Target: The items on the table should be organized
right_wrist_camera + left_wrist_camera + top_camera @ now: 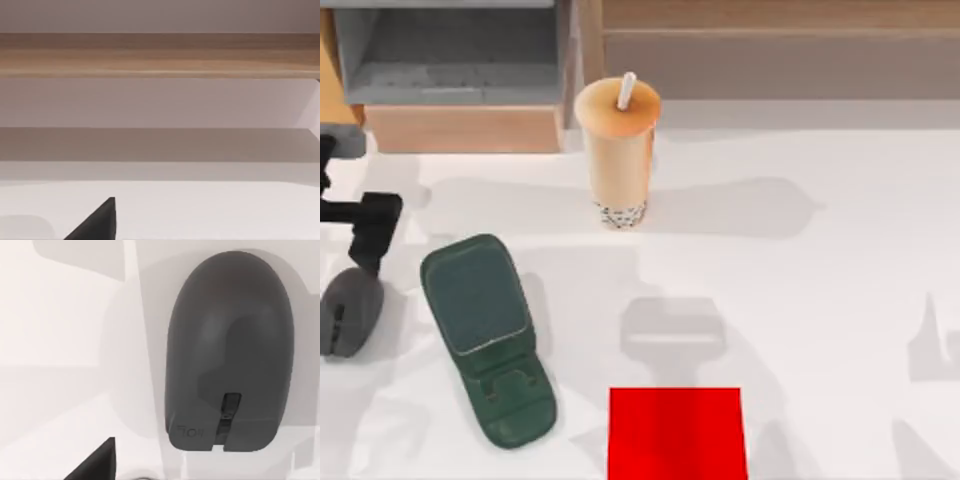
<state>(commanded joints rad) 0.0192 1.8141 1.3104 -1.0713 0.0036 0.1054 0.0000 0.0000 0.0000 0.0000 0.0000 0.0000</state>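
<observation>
Mouse (pixel 229 352) close under left pincer (pixel 365 262), finger spread unclear; mat (pixel 677 433) cut off at table (pixel 840 300) edge.

Bright, even light falls on the wide, flat white tabletop (pixel 820 300), with no glare. Soft grey shadows with blurred edges overlap across it. In the top view the tall tan bubble-tea cup (pixel 618 150) throws long pale shadows to both left and right, so light comes from more than one side. In the left wrist view the small dark grey computer mouse (pixel 230 350) shows only dull, matte shading.
</observation>
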